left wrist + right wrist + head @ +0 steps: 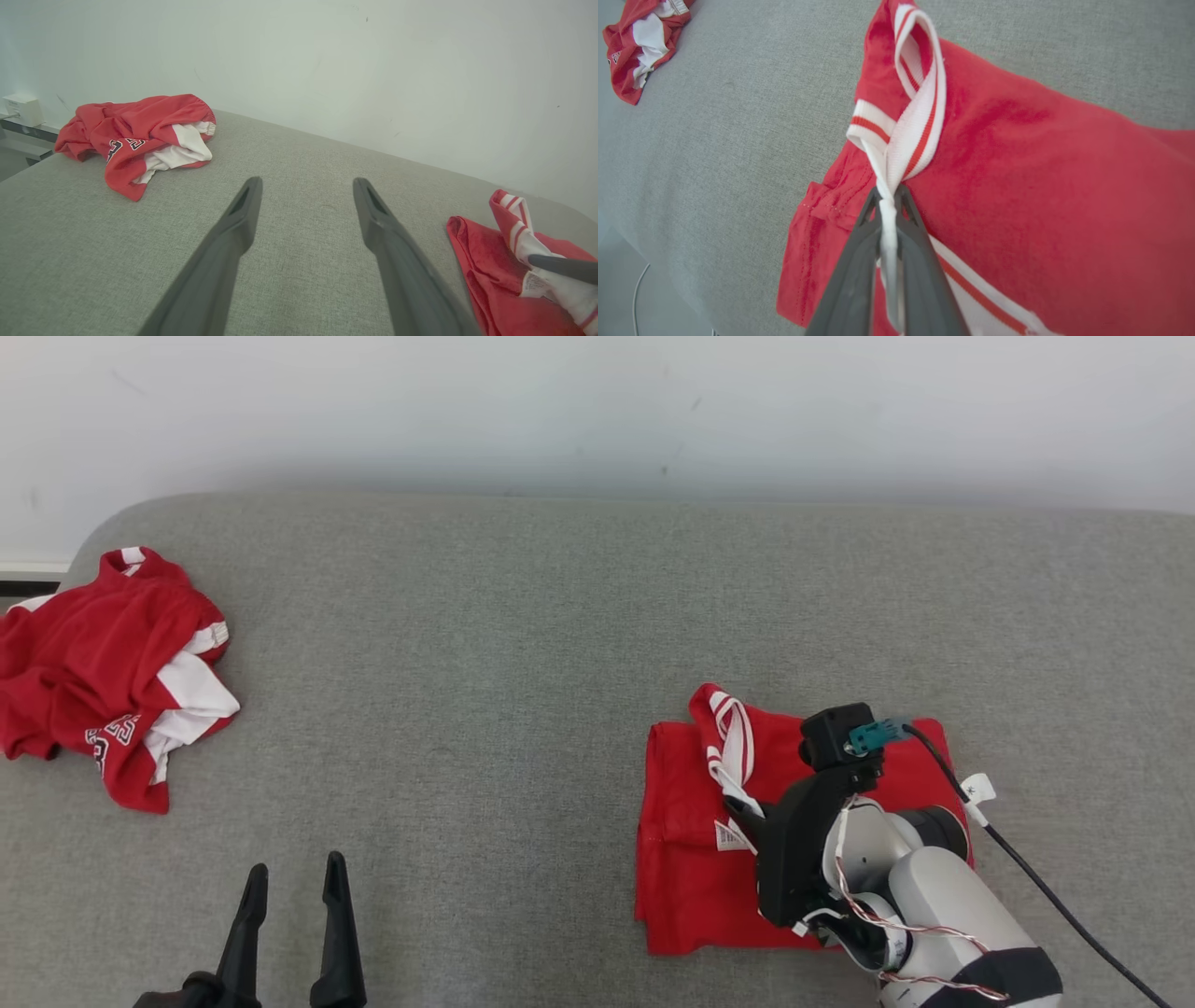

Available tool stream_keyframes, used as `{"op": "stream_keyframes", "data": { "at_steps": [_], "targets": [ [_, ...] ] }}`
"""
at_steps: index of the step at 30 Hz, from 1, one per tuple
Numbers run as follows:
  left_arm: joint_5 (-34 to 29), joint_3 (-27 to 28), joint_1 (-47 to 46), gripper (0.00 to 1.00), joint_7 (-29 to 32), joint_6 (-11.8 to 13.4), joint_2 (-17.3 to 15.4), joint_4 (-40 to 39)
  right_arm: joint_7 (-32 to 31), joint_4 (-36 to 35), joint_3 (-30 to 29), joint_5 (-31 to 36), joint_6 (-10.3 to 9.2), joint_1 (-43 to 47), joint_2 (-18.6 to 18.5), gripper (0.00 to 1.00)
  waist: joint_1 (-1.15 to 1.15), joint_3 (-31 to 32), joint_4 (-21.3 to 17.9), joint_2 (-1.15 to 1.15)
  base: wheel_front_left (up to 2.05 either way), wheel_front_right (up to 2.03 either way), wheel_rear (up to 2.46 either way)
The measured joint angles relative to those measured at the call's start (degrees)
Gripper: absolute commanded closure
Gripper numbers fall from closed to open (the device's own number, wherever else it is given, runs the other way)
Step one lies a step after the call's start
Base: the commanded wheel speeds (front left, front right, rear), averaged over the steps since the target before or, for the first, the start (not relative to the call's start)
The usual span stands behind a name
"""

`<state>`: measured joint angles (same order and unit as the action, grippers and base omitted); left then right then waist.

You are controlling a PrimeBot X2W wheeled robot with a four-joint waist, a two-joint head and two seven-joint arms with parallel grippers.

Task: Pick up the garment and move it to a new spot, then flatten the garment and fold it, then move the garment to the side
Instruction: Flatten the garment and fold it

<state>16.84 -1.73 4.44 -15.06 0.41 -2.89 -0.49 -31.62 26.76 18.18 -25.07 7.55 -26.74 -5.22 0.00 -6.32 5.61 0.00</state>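
Look, right hand point(888, 193) pinching the folded garment point(691, 868) by its striped trim point(920, 116) near the bed point(523, 616) front edge, left hand point(296, 866) spread wide, well apart.

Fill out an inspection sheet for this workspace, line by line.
Surface: grey woven fabric top, rounded far-left corner.
Job's things: folded red garment with white striped trim, lying at right.
Clutter: crumpled red-and-white garment, far left.
Grippers: left gripper open, holding nothing; right gripper shut on the white striped trim.
Cables: black cable trailing from the right wrist over the surface.
Surroundings: plain white wall behind.
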Motion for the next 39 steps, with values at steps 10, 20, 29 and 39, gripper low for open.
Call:
{"op": "stream_keyframes", "data": {
  "at_steps": [10, 20, 29, 39],
  "targets": [
    [0.0, -0.5, -0.4, 0.00, 0.0, 0.1, 0.0, 0.6, 3.2, 6.3, 2.7, -3.5, 0.00, -2.5, 1.7, 0.00, 0.00, -0.2, 1.2, 0.00, 0.00, 0.00, 0.00],
    [-0.1, -0.3, -0.1, 0.00, 0.0, 0.5, 0.0, 1.0, 12.6, -0.7, 1.7, -13.3, 0.00, -4.5, 1.8, 0.00, 0.00, 1.7, -0.3, 0.00, 0.00, 0.00, 0.00],
    [-0.2, 0.2, 1.0, 0.00, 0.0, 0.5, 0.0, 0.9, 22.4, -3.3, -5.7, -4.6, 0.00, 0.8, -5.9, 0.00, 0.00, 3.6, -2.1, 0.00, 0.00, 0.00, 0.00],
    [-0.1, -0.1, 0.9, 0.00, 0.0, 0.5, 0.0, 0.6, 24.8, -0.1, -6.4, 5.2, 0.00, 8.2, -3.3, 1.00, 0.00, 2.5, -2.5, 0.00, 0.00, 0.00, 0.00]
  ]
}}
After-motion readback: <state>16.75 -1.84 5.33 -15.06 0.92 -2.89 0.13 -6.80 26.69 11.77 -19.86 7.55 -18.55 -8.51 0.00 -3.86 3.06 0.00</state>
